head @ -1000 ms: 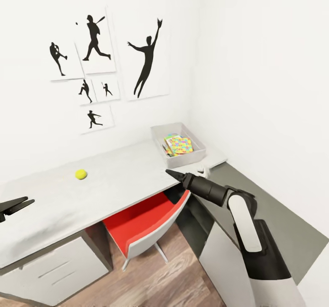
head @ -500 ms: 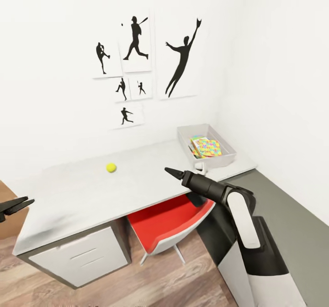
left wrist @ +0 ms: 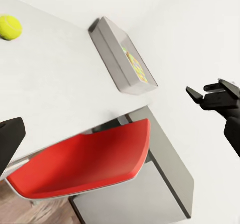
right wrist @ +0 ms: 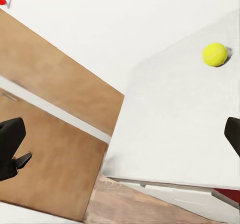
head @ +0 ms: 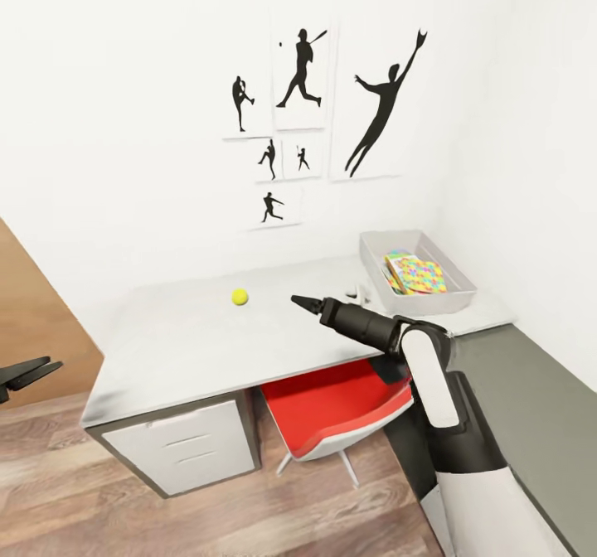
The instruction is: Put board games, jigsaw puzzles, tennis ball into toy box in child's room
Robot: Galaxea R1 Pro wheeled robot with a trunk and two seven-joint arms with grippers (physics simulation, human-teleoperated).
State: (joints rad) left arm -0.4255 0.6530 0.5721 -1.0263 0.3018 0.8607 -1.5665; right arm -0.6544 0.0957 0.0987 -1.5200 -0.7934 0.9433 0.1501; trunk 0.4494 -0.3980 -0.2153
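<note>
The ball (head: 240, 296) lies alone on the table (head: 174, 350), well left of the bin (head: 414, 298) at the table's right end; a puzzle (head: 417, 274) and other coloured items lie inside the bin; the right gripper (head: 300, 302) hangs over the table between ball and bin, jaws wide open, holding nothing; the left gripper (head: 29, 372) hangs off the table's left end, jaws wide apart, empty; a red chair (head: 336, 412) sits under the table.
</note>
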